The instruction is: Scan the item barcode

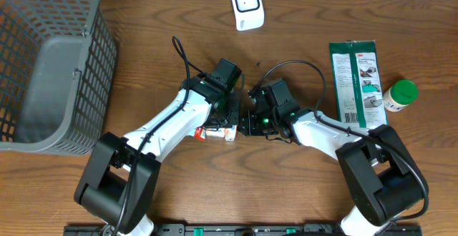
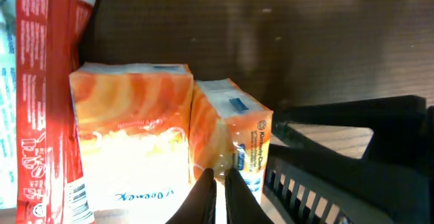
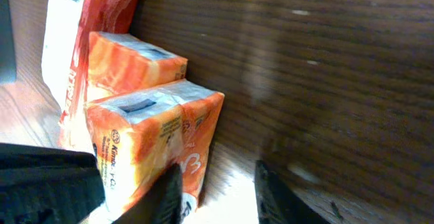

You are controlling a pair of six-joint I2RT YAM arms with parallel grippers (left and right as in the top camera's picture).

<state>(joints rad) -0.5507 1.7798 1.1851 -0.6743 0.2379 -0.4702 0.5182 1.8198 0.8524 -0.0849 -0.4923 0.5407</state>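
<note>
The item is a bundle of orange tissue packs (image 1: 218,131) lying on the table between my two arms. In the left wrist view two orange packs (image 2: 132,136) stand side by side. My left gripper (image 2: 217,195) is shut, and its tips pinch the clear wrapper at the seam between them. My right gripper (image 3: 220,197) is open and holds nothing. Its left finger (image 3: 166,197) rests beside the orange pack (image 3: 146,142), and bare table shows between the jaws. From overhead, the left gripper (image 1: 227,118) and right gripper (image 1: 247,121) nearly touch. The white scanner (image 1: 247,6) stands at the far edge.
A grey basket (image 1: 50,64) fills the left side. A green 3M packet (image 1: 358,82) and a green-capped bottle (image 1: 399,95) lie at the right. A red-and-white package (image 2: 47,95) sits against the orange packs. The right gripper's black body (image 2: 352,163) is close on the left wrist view's right.
</note>
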